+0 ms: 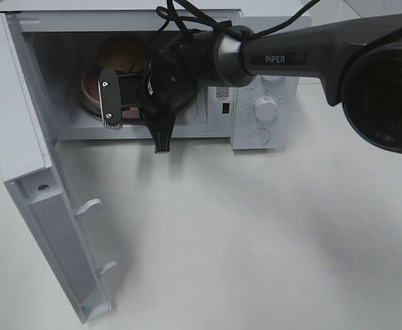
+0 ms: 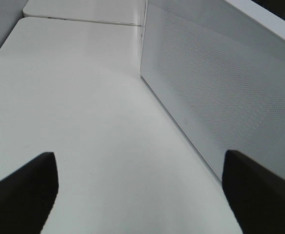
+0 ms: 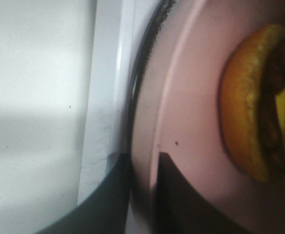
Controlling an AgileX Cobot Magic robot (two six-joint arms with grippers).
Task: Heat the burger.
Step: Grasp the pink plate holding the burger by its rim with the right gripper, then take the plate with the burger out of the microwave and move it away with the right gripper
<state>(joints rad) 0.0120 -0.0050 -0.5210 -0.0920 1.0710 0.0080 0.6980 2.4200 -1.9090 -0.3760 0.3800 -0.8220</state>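
Note:
The burger [image 1: 122, 55] sits on a round pink plate [image 1: 89, 88] inside the open microwave [image 1: 218, 24]. My right gripper [image 1: 113, 110] reaches into the cavity from the right, at the plate's front rim. The right wrist view shows the burger [image 3: 254, 107] with its golden bun, cheese and patty on the pink plate [image 3: 191, 97]. There my right gripper [image 3: 143, 168] is shut on the plate's rim, one finger on each side. My left gripper [image 2: 140, 195] is open over bare table, with nothing between its fingers, and is out of the exterior high view.
The microwave door [image 1: 29, 137] stands wide open to the left, and its perforated panel [image 2: 220, 83] is close beside my left gripper. Two knobs [image 1: 265, 108] sit on the control panel at the right. White table [image 1: 256, 240] lies in front.

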